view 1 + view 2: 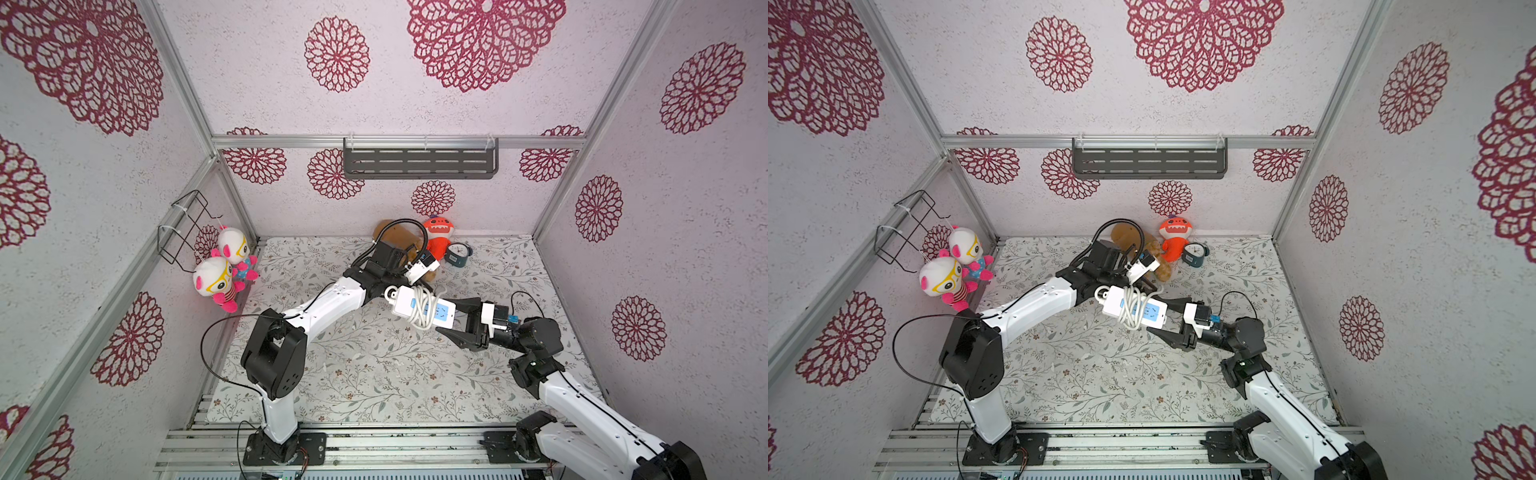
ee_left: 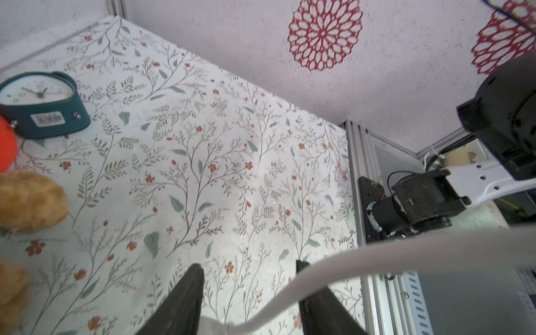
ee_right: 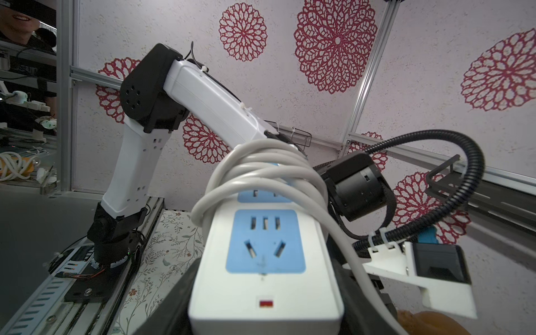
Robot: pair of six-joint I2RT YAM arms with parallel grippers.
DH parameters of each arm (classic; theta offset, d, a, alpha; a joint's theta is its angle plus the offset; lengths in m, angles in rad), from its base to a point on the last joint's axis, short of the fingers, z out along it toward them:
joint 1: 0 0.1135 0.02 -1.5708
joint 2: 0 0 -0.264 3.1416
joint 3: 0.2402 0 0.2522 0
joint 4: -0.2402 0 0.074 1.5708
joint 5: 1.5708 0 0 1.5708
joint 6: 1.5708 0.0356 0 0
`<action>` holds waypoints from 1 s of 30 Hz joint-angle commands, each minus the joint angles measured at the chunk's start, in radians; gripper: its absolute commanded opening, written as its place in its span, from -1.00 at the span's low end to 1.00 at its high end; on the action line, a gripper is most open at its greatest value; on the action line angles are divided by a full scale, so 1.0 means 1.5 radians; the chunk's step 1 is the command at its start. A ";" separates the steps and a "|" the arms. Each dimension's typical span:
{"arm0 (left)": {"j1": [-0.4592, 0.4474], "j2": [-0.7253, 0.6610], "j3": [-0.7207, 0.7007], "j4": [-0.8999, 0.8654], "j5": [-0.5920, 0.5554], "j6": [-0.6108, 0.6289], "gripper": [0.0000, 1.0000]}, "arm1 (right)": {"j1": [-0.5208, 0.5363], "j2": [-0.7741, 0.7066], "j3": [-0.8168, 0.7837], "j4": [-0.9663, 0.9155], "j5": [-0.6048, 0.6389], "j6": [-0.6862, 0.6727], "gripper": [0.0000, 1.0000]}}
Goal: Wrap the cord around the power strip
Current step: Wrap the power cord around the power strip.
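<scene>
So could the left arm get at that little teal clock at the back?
Probably yes. The left gripper is open, and its wrist view shows bare mat between it and the clock. The cord crossing in front of one side of it might drag along, though.

The left arm (image 1: pixel 328 303) and right arm (image 1: pixel 582 399) have white link shells, black joint housings and thin black cables. The right gripper (image 1: pixel 444 314) has black tapered jaws.

Lab test cell, home-dressed. My arm mounts (image 1: pixel 286 451) bolt onto a slotted aluminium base rail (image 1: pixel 403 446). Beyond the rail: wallpapered panels (image 1: pixel 291 104) in aluminium frame posts (image 1: pixel 183 83). Near it, outside the frame: a cluttered workbench (image 3: pixel 26 121).
</scene>
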 commanded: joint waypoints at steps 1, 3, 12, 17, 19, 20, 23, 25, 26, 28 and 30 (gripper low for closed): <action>-0.013 0.020 -0.016 0.147 0.035 -0.078 0.13 | 0.003 -0.005 0.043 0.028 0.032 -0.027 -0.70; -0.018 0.026 -0.035 0.170 0.028 -0.085 0.12 | 0.003 -0.003 0.050 0.022 0.039 -0.031 -0.70; -0.021 0.060 -0.119 0.281 0.025 -0.162 -0.11 | 0.003 -0.011 0.079 -0.023 0.100 -0.070 -0.71; -0.023 0.050 -0.149 0.303 0.028 -0.186 -0.63 | 0.003 -0.029 0.079 -0.074 0.180 -0.112 -0.71; -0.027 0.038 -0.160 0.297 0.029 -0.189 -0.76 | 0.002 -0.045 0.071 -0.084 0.226 -0.131 -0.70; -0.030 0.029 -0.170 0.292 0.025 -0.190 -0.80 | 0.001 -0.055 0.065 -0.089 0.257 -0.141 -0.70; -0.039 -0.005 -0.212 0.285 0.004 -0.185 -0.88 | 0.001 -0.087 0.052 -0.118 0.340 -0.170 -0.70; -0.040 -0.028 -0.243 0.286 -0.015 -0.187 -0.90 | 0.000 -0.108 0.040 -0.136 0.397 -0.186 -0.70; -0.041 -0.040 -0.258 0.289 -0.028 -0.191 -0.91 | 0.000 -0.117 0.034 -0.147 0.427 -0.192 -0.70; -0.041 -0.061 -0.283 0.303 -0.050 -0.202 -0.92 | -0.001 -0.129 0.027 -0.171 0.486 -0.201 -0.69; -0.045 -0.079 -0.306 0.325 -0.069 -0.218 -0.92 | -0.007 -0.131 0.035 -0.217 0.545 -0.209 -0.69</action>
